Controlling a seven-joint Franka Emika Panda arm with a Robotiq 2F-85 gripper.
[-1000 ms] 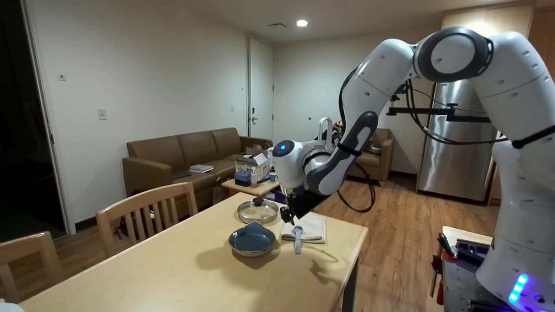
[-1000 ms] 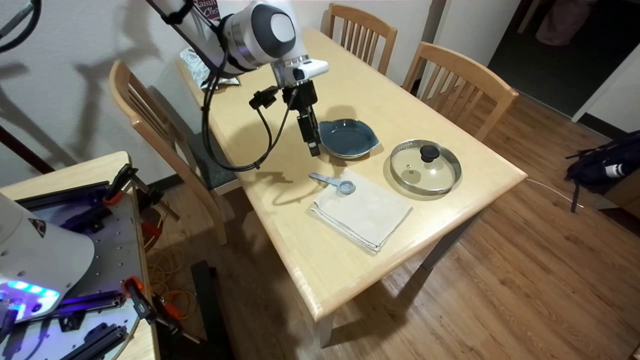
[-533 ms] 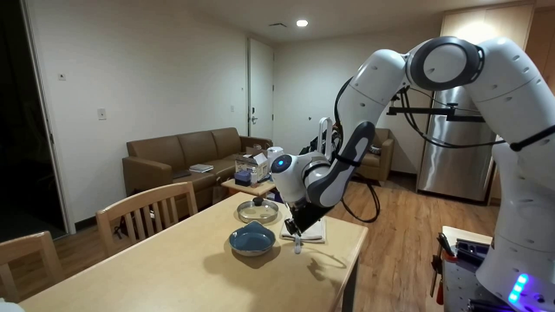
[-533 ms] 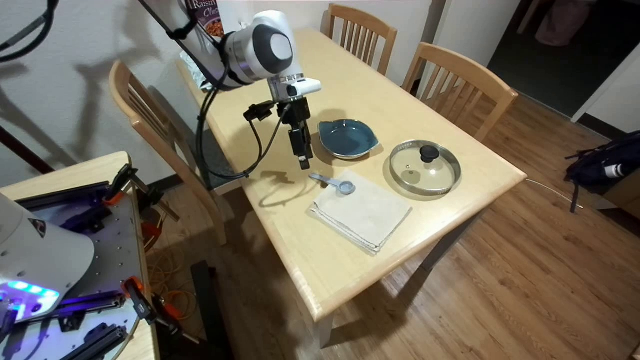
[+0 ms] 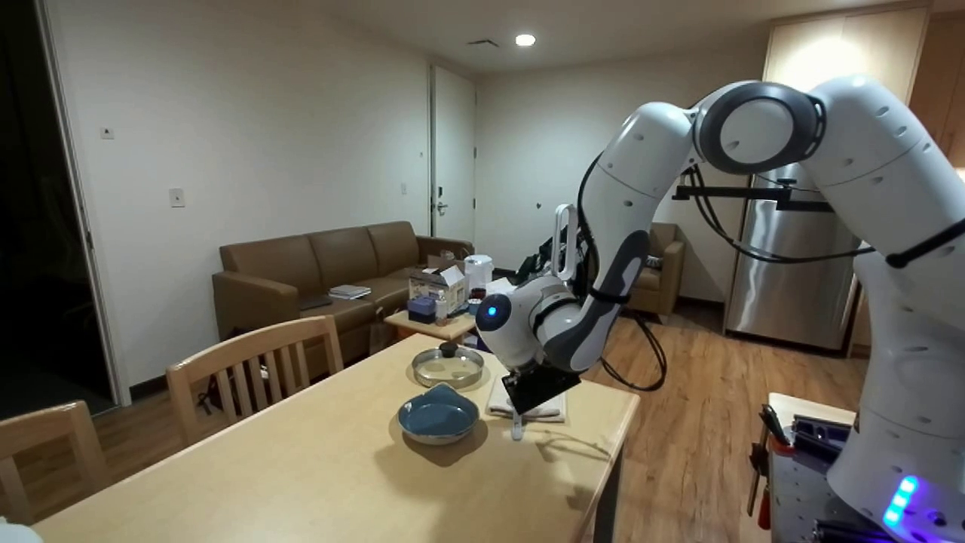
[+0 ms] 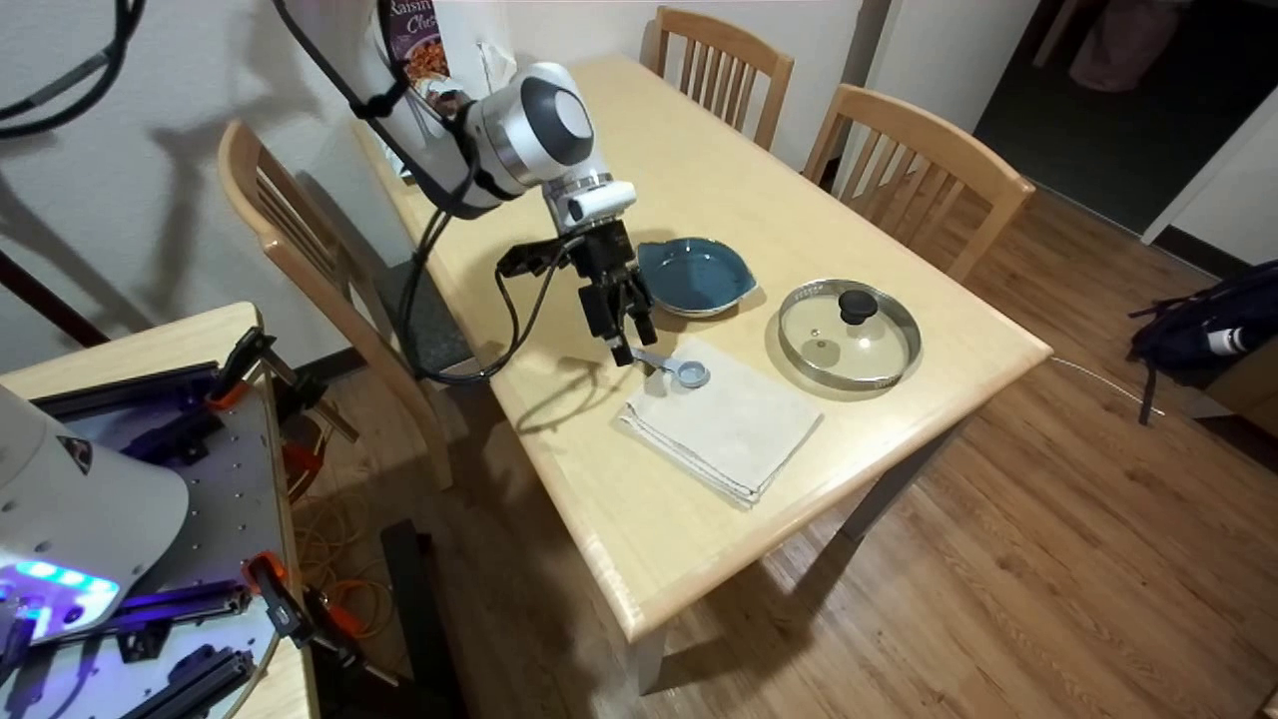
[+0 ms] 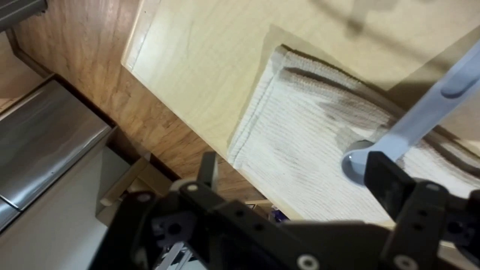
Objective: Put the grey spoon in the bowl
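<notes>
The gripper (image 6: 634, 348) has come lower, near the folded cloth (image 6: 727, 424), its fingers spread and holding nothing. The grey measuring spoon (image 6: 673, 365) lies partly on that cloth, so grasping seems next; the blue bowl (image 6: 697, 276), near the cloth, awaits it.

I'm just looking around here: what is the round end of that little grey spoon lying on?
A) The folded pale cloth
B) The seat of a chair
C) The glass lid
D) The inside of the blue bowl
A: the wrist view shows the round end of the grey spoon on the folded pale cloth, with the rest of it reaching out past the cloth's edge.
</notes>
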